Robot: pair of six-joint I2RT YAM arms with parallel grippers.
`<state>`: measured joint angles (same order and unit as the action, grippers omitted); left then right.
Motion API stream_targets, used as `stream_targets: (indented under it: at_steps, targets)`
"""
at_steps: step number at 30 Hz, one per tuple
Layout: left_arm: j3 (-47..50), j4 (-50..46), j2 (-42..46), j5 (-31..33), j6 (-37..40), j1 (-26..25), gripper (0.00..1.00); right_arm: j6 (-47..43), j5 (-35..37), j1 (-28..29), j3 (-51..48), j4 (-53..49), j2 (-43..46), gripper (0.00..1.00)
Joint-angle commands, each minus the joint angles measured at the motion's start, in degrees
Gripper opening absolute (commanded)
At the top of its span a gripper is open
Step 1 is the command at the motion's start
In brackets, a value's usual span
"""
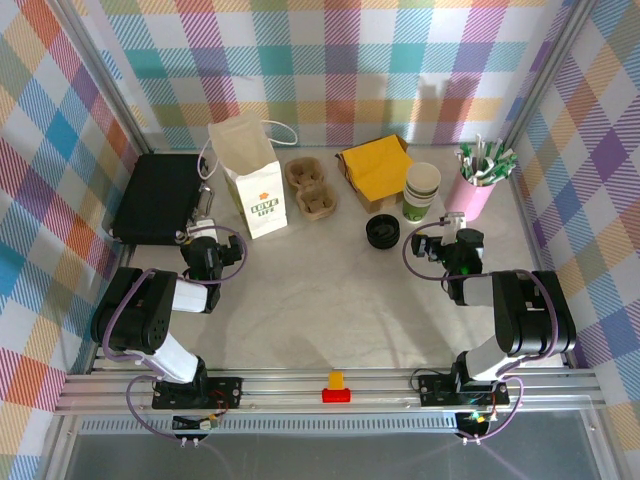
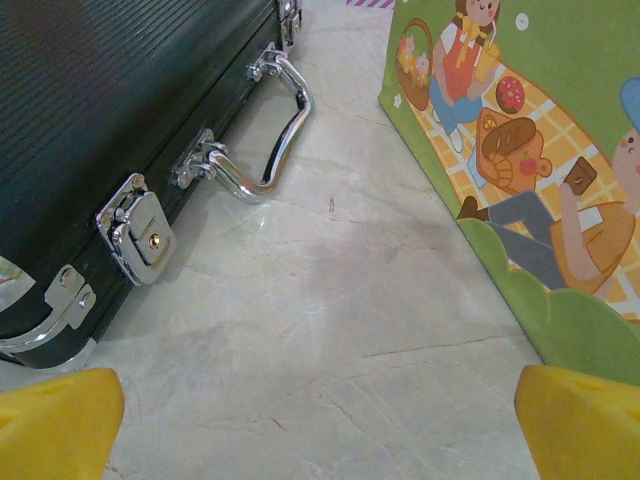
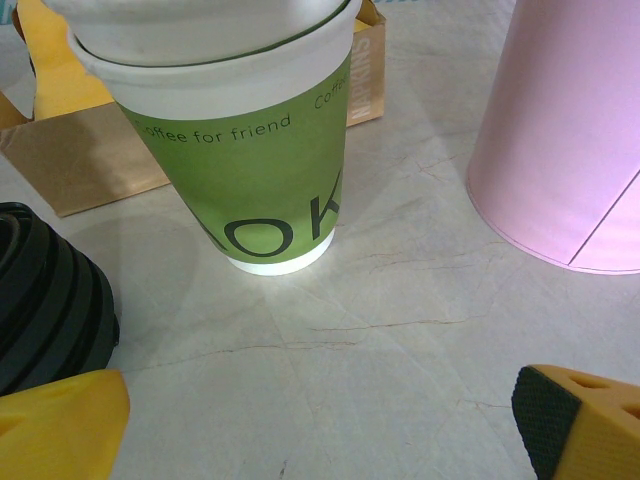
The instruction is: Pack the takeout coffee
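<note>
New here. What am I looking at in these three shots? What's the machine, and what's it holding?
Two small robot arms bolted at the near edge of a table. The overhead picture shows both: left gripper, right gripper. The other two come from wrist cameras; the yellow corners are each gripper's own fingers. On the table: black case, paper bag, cup carrier, brown box, stacked cups, black lids, pink tub. The left wrist faces the case and paper bag, the right the cups. Both grippers are open, holding nothing.

Cups [image 1: 421,190] apparently between lids [image 1: 381,231] and tub [image 1: 470,198]
</note>
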<state>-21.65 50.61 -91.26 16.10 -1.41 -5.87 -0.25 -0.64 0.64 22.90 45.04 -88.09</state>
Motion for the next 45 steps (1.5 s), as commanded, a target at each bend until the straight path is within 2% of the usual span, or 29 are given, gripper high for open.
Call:
stream_targets:
  at_steps: [1,7,10,12,16,19,22,25,28,30,33,37,41,45]
  targets:
    - [-0.7,1.0,0.9,0.8,0.9,0.3,1.00,0.8,0.2,-0.2,0.8,2.2,0.2,0.99]
    - [0.2,2.0,1.8,1.3,1.1,0.0,1.00,0.9,0.2,-0.2,-0.8,4.2,1.1,0.99]
    - [2.2,1.4,6.7,1.2,1.5,-0.5,1.00,1.4,1.1,-0.2,-2.8,6.1,3.3,0.99]
    - [2.8,-2.5,11.6,3.3,0.6,-0.6,1.00,1.7,2.2,-0.2,-2.7,4.0,5.9,0.99]
    - [4.1,-7.6,21.2,5.1,-0.7,-0.9,1.00,2.9,3.9,-0.2,-0.6,-6.1,12.4,0.99]
    - [3.1,-17.1,30.6,6.9,-2.1,-1.8,1.00,4.7,4.0,-0.2,0.2,-14.3,19.4,0.99]
    - [1.4,-28.6,41.7,8.1,-5.6,-3.0,1.00,11.8,5.8,-0.2,5.4,-30.8,27.6,0.99]
    - [-3.2,-46.8,50.1,10.2,-16.3,-3.0,1.00,21.7,6.7,-0.2,13.1,-48.2,33.0,0.99]
    - [-9.1,-62.2,53.0,7.1,-22.5,-3.0,1.00,26.0,1.7,-0.2,22.9,-63.1,32.9,0.99]
    - [-12.8,-70.7,53.1,5.3,-25.9,-3.0,1.00,27.4,-2.7,-0.2,27.8,-68.4,31.1,0.99]
    - [-17.7,-78.4,53.1,-1.0,-28.6,-3.0,1.00,29.8,-6.8,-0.2,37.2,-77.4,25.2,0.99]
    - [-22.9,-83.8,53.3,-7.1,-32.8,-3.0,1.00,31.5,-8.3,-0.2,45.7,-81.8,18.0,0.99]
    - [-28.4,-88.0,50.7,-13.9,-33.6,-3.0,1.00,33.5,-8.0,0.2,53.4,-85.3,10.7,0.97]
    - [-32.3,-87.4,46.0,-28.7,-30.4,-3.1,0.99,34.6,-4.2,0.8,62.1,-91.3,3.2,0.93]
